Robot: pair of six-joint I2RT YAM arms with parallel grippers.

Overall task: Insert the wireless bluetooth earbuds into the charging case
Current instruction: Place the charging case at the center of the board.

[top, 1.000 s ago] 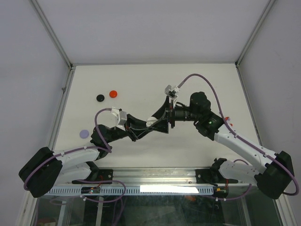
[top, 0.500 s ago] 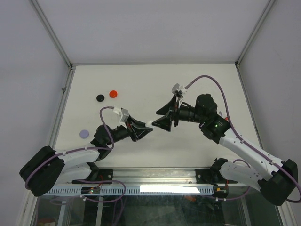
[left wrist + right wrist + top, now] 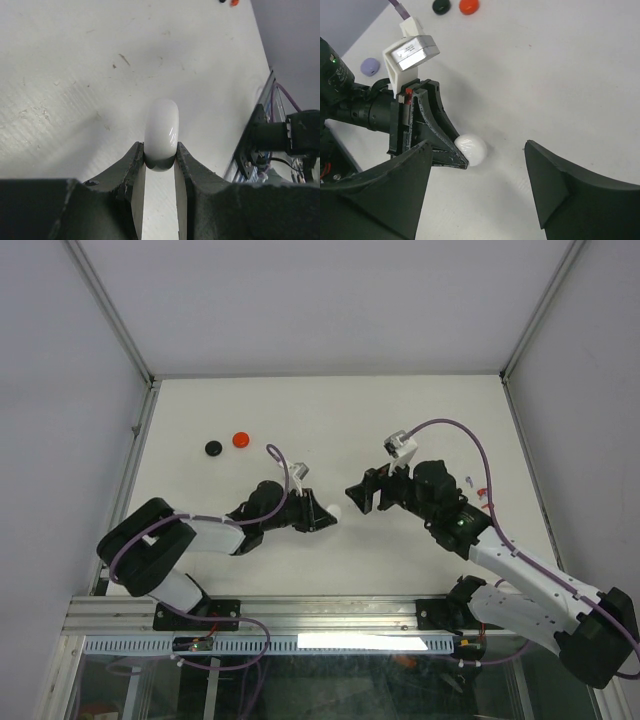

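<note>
- While the left gripper (image 3: 324, 512) lies low over the desk (image 3: 300, 410), its two fingers are pressed narrow onto the near end of the charging case (image 3: 161, 131), a white rounded shell.
- From these fingers the long axis of the case runs straight on in the direction the fingers point, toward the right side of the desk. Most of its body stands free beyond the fingertips.
- I cannot tell if the free end touches the desk or hangs just above it. No seam of the lid shows, so I judge that the case is closed.
- Next to it on the right, the right gripper (image 3: 358, 496) has its jaws wide and holds nothing. It is near the case but apart from it, and it faces the free end.
- In the right wrist view the case lies ahead of the open fingers and between their lines. The coming move turns on this. I judge that the right gripper needs to go forward and down to reach the free end.
- Nothing stands between the two grippers. The case is about the middle of the desk, a little toward the near edge.
- Farther out, a black cap (image 3: 213, 447) and a red cap (image 3: 240, 439) lie side by side toward the far left corner, well apart from the case. A purple disc (image 3: 370, 66) lies beyond the left arm.
- The earbuds I cannot find with certainty. Some small reddish bits (image 3: 484, 492) lie near the right edge, too small to name.
</note>
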